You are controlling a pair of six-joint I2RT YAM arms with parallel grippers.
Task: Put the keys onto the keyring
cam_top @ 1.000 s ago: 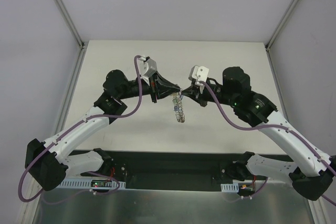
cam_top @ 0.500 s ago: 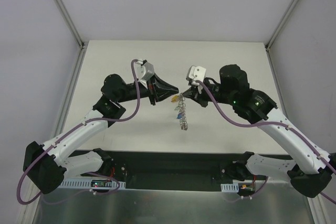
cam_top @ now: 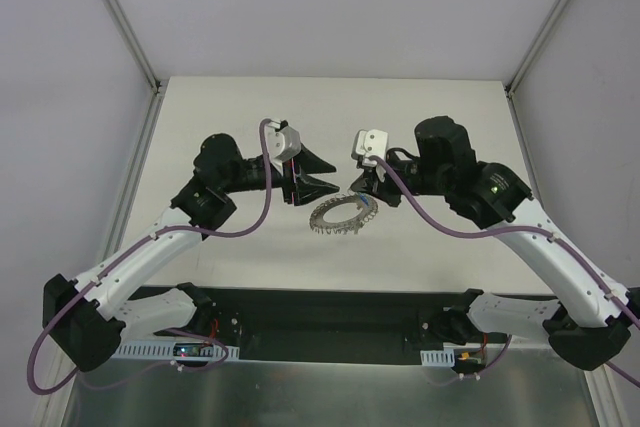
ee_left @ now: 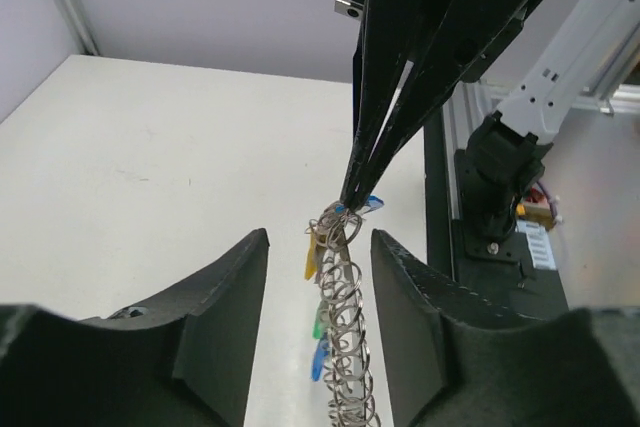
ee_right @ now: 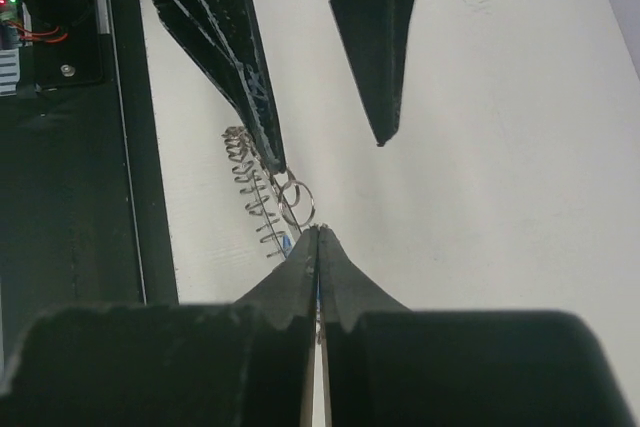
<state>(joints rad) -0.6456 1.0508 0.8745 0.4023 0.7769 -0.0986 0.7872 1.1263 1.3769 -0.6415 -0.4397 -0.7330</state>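
The keyring (cam_top: 338,215), a grey toothed ring, hangs above the table from my right gripper (cam_top: 363,199), which is shut on its upper edge. In the left wrist view the keyring (ee_left: 348,327) hangs edge-on below my left fingers without touching them. Yellow (ee_left: 311,257), green (ee_left: 319,325) and blue (ee_left: 320,357) keys dangle on it, and another blue key (ee_left: 372,203) sits at the right gripper's tips. My left gripper (ee_left: 320,242) is open above the ring. The right wrist view shows my right gripper (ee_right: 316,230) pinched shut, with the keyring (ee_right: 258,197) just beyond it.
The white table (cam_top: 450,117) lies under both arms, with grey walls at the back and sides. A black base rail (cam_top: 320,322) runs along the near edge. The left gripper's two fingers (ee_right: 240,67) reach into the right wrist view from the top.
My left gripper has opened and let go of the keyring. The ring, once hanging edge-on between both grippers, has swung flatter and now hangs from the right gripper alone.
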